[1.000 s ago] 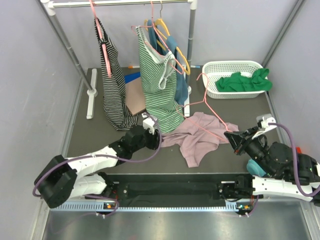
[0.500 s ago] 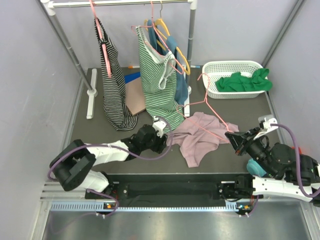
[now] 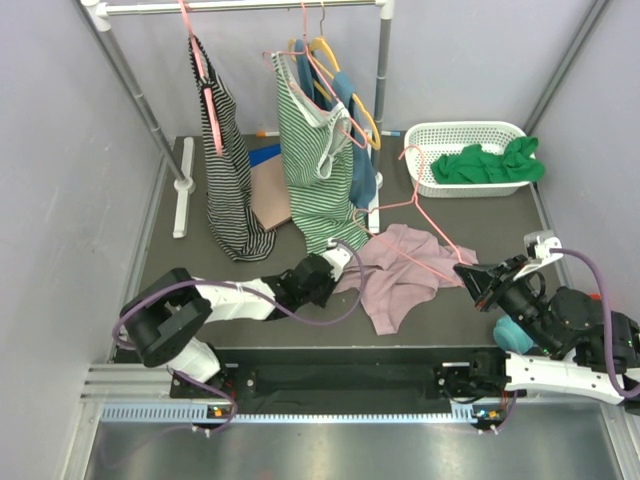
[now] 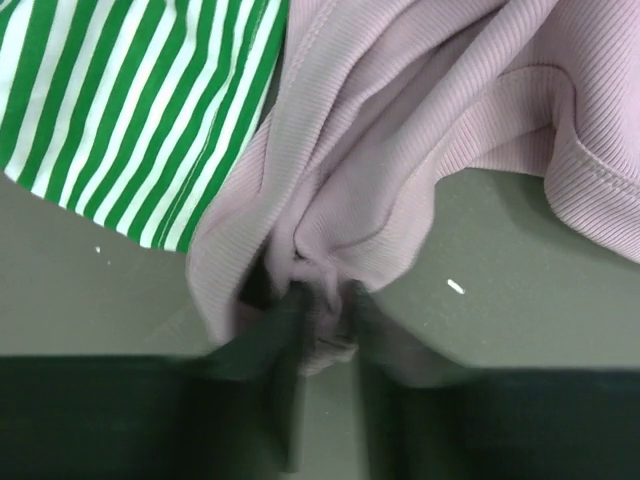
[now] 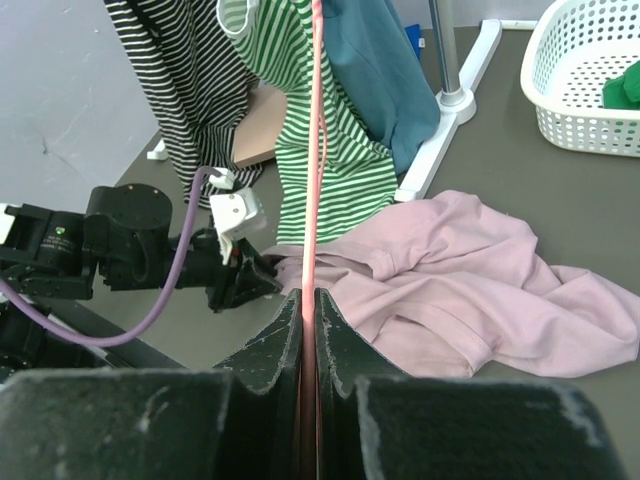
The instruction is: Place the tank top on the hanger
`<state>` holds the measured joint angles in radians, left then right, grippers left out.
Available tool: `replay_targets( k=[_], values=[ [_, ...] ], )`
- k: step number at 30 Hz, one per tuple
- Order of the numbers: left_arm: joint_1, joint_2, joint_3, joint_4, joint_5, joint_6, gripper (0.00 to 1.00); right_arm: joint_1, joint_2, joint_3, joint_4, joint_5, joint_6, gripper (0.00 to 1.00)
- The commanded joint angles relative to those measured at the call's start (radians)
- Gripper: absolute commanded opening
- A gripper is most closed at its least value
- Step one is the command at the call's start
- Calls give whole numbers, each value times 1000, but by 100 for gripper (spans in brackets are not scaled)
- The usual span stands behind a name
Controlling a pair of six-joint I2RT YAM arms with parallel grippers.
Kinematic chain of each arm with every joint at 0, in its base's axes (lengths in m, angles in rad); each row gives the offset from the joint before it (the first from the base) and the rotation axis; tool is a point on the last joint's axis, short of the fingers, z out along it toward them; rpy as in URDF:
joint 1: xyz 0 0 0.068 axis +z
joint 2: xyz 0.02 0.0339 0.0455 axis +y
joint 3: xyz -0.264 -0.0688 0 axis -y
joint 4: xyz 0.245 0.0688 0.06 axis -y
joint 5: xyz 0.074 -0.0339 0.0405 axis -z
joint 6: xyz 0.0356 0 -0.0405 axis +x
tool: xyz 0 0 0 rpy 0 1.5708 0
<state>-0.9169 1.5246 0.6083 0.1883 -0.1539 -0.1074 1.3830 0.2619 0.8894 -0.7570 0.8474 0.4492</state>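
One black-and-white striped top [image 3: 225,190] and one green-and-white striped top [image 3: 315,170] hang from the rail [image 3: 240,7] above the back edge of the table [image 3: 170,260]. The left gripper [image 4: 325,300] pinches a bunched fold at the left edge of the single tank top [image 3: 400,270], a ribbed dusty-pink knit lying crumpled at the table's centre. The right gripper [image 5: 308,300] is pressed together on one thin salmon-pink wire hanger [image 5: 318,180], which slants over the tank top. One white perforated basket [image 3: 465,128] in the back right corner holds one green cloth [image 3: 490,165].
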Motion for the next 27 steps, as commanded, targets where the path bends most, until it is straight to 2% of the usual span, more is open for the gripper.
replay_targets(
  k=[1, 3, 12, 16, 22, 27],
  values=[
    [-17, 34, 41, -27, -56, 6, 15, 13, -16, 5, 2, 4, 11, 0],
    [-17, 42, 45, -30, -65, -3, 0, 13, -15, 8, -2, 4, 11, 0],
    [3, -70, 125, -52, -62, -101, 0, 13, -1, 63, -36, -28, -7, 0],
    [84, -84, 224, -119, 0, -136, 0, 13, 0, 91, -42, -57, -21, 0],
    [251, -75, 265, -109, 204, -221, 0, 13, -1, 112, -38, -100, -37, 0],
    [315, -86, 284, -89, 243, -265, 0, 11, 14, 106, -19, -136, -47, 0]
  ],
)
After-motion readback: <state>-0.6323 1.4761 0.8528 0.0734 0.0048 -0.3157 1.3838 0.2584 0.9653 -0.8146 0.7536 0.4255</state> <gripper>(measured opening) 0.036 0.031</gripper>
